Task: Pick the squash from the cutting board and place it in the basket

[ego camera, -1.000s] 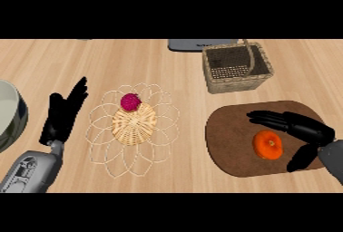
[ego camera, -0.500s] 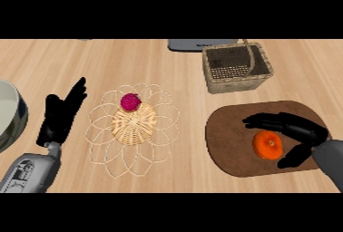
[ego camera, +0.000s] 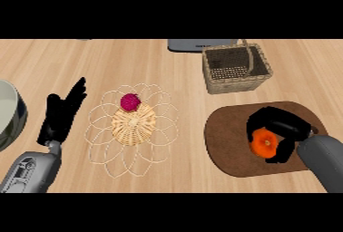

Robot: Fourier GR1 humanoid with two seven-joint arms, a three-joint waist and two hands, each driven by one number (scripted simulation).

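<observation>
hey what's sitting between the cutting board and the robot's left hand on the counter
In the head view, a flat wire basket with a woven centre lies between the cutting board and the left robot hand, carrying a small magenta fruit near its far side.

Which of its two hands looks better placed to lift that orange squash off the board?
The right hand: it curls round the squash on the cutting board. The left hand rests open, far across the counter.

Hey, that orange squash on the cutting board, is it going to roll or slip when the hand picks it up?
The squash looks rounded, so it would probably roll on the flat cutting board if nudged. Its skin looks smooth, so it may slip. The right hand curls round it, which likely steadies it.
</observation>
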